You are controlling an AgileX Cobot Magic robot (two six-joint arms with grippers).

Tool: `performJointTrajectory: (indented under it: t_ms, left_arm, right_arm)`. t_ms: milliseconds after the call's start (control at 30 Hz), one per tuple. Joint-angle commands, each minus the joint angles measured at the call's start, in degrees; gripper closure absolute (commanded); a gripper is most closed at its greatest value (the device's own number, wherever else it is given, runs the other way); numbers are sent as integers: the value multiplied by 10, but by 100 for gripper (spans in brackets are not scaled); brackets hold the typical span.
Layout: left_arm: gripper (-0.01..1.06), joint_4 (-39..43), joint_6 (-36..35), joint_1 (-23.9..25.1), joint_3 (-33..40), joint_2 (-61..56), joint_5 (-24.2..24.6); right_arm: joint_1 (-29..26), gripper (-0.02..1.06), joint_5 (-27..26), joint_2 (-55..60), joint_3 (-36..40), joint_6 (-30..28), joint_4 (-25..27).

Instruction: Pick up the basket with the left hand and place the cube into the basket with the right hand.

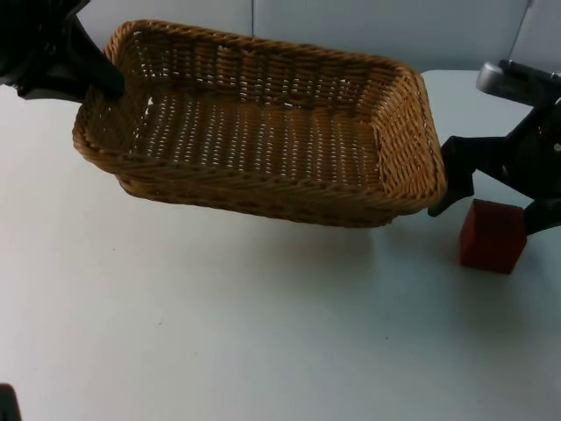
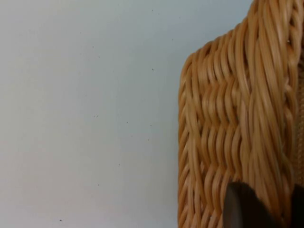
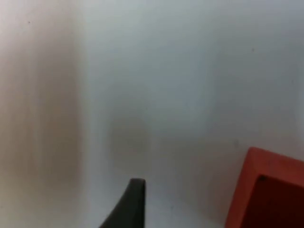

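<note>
A woven wicker basket [image 1: 263,132] hangs tilted above the table with its shadow beneath it. My left gripper [image 1: 107,81] is shut on the rim of its far left corner. In the left wrist view the basket's outer wall [image 2: 237,118] runs beside one black fingertip [image 2: 242,206]. A red cube [image 1: 493,235] sits on the table just right of the basket's near right corner. My right gripper [image 1: 488,213] stands open over the cube, one finger on either side of it. The right wrist view has the cube [image 3: 270,190] beside a fingertip [image 3: 128,204].
The white table top [image 1: 219,333] stretches out below and in front of the basket. A grey partition wall [image 1: 351,26] closes off the back edge. The basket's right end lies close to my right gripper's left finger.
</note>
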Motion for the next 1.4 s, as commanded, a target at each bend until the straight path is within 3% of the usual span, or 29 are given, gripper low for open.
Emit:
performJointTrajectory:
  t_ms: [0,33,100,133,200,267,733,933,1000,1067,1100,1167,1367]
  left_arm:
    - [105,-25,-1,1,-5,-9,5]
    - [105,-25,-1,1,-5,-9,5]
    - [105,-25,-1,1,-5,-9,5]
    - [105,-25,-1,1,-5,-9,5]
    - [105,-25,-1,1,-5,-9,5]
    - [105,-25,-1,1,-5,-9,4]
    - [105,-25,-1,1,-5,-9,4]
    - [105,-25,-1,1,-5,-9,3]
    - [105,-25,-1,1,-5,-9,-1]
    - [105,-25,-1,1,-5,-9,-11]
    - [105,-25,-1,1,-5,-9,-11]
    - [105,-25,-1,1,-5,-9,-22]
    - [105,-24,-1,1,-5,-9,-35]
  right_arm:
    - [2,22,0,-1,-3,10,2]
    - [2,37,2,-1,-3,18,2]
    - [2,56,2,-1,-3,32,0]
    - [2,56,2,-1,-3,32,0]
    - [2,69,2,-1,-3,39,-2]
    - [2,76,-1,-1,-3,45,-13]
    - [0,76,-30,-1,-4,76,-51]
    - [-11,76,-7,-9,-46,89,-87]
    - [-15,76,10,-24,-84,120,-137]
    - [-17,76,40,-41,-144,170,-218]
    - [-17,76,40,-41,-144,170,-218]
    - [-17,76,87,-50,-205,196,-272]
    - [-4,76,188,-54,-364,179,-261]
